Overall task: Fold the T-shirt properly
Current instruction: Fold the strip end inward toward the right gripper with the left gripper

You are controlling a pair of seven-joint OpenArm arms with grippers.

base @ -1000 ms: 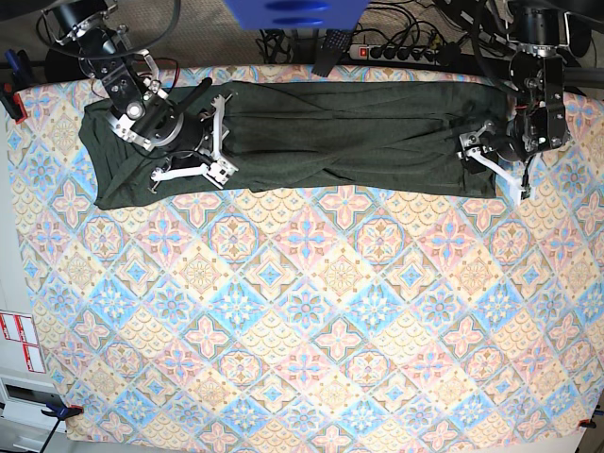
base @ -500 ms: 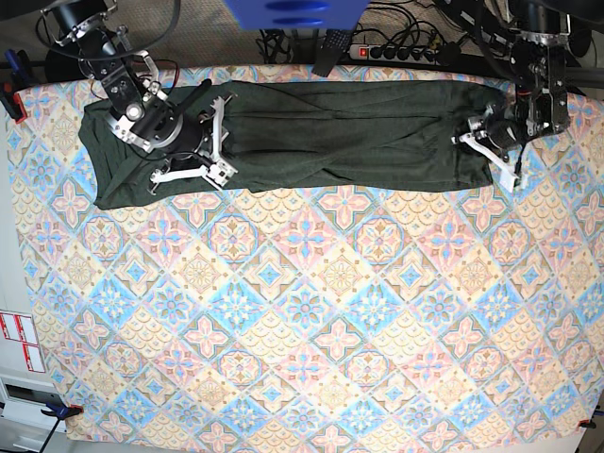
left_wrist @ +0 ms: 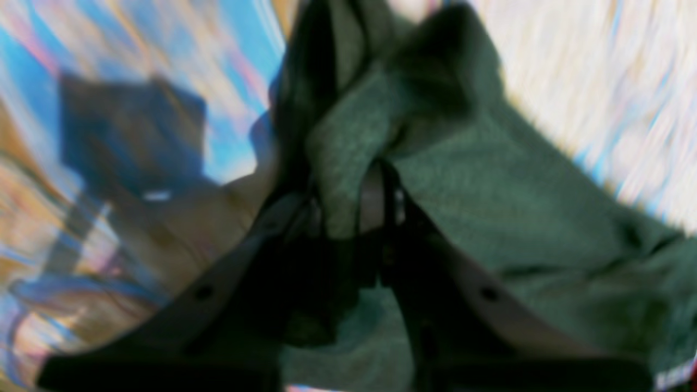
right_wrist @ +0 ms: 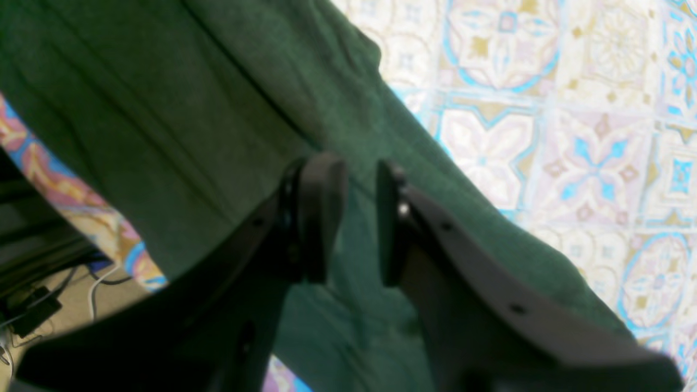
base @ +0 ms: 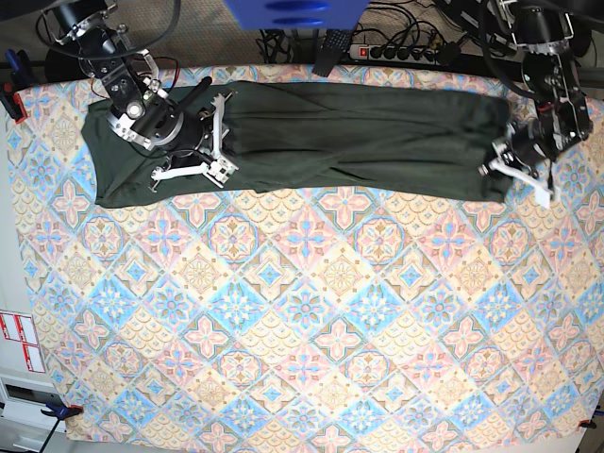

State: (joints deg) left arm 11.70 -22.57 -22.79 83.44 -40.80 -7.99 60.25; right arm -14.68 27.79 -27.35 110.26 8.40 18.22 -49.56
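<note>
The T-shirt (base: 349, 137) is a dark olive-green knit garment lying stretched in a long band along the far side of the table. At its right end my left gripper (base: 514, 168) is shut on a bunch of the fabric. In the blurred left wrist view the T-shirt (left_wrist: 490, 207) is pinched between the jaws of my left gripper (left_wrist: 354, 212). My right gripper (base: 225, 137) hovers over the shirt's left part. In the right wrist view my right gripper (right_wrist: 362, 218) stands open with a narrow gap and nothing between its fingers, with the T-shirt (right_wrist: 163, 125) beneath it.
A patterned tablecloth (base: 302, 311) covers the table. A power strip with cables (base: 396, 52) lies behind the far edge, and a blue object (base: 293, 11) hangs at the top. A clamp (base: 11, 99) sits on the left edge.
My left gripper moved open over the shirt's right end, first inward, then back out to the right, and has just closed on the fabric. The right gripper stayed put.
</note>
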